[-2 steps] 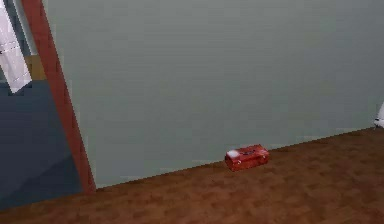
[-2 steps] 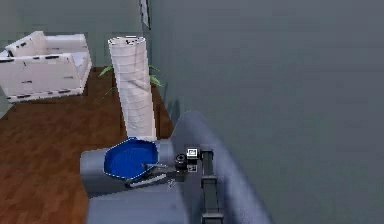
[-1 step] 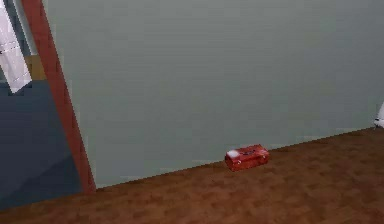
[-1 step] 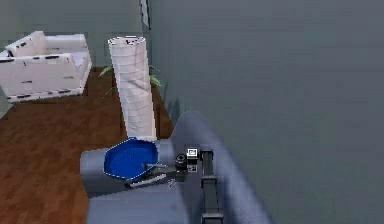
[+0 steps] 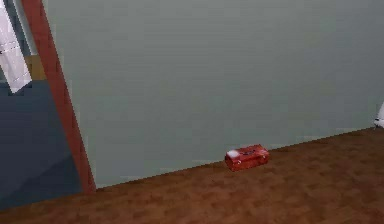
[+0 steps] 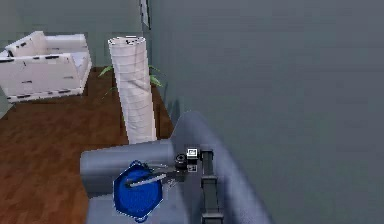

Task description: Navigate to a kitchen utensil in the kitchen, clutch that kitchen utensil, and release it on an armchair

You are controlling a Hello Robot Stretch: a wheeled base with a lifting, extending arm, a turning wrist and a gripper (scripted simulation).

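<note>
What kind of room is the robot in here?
Probably a living room or lounge. A grey-blue armchair sits close by, a white sofa stands farther out, and a tall white cylinder rises between them on the brown wood floor.

Forward view: red box [image 5: 247, 158] at 5 o'clock; red-brown door frame [image 5: 60, 90] at 9; grey-green wall [image 5: 220, 70].
Arm side view: white sofa [image 6: 45, 65] at 10; faintly gridded white column [image 6: 133, 85]; slate-blue armchair [image 6: 228, 165]; bright blue object [image 6: 135, 190] at 6.

No writing can be read; the white patch on the red box [image 5: 246, 157] is too small to tell
</note>
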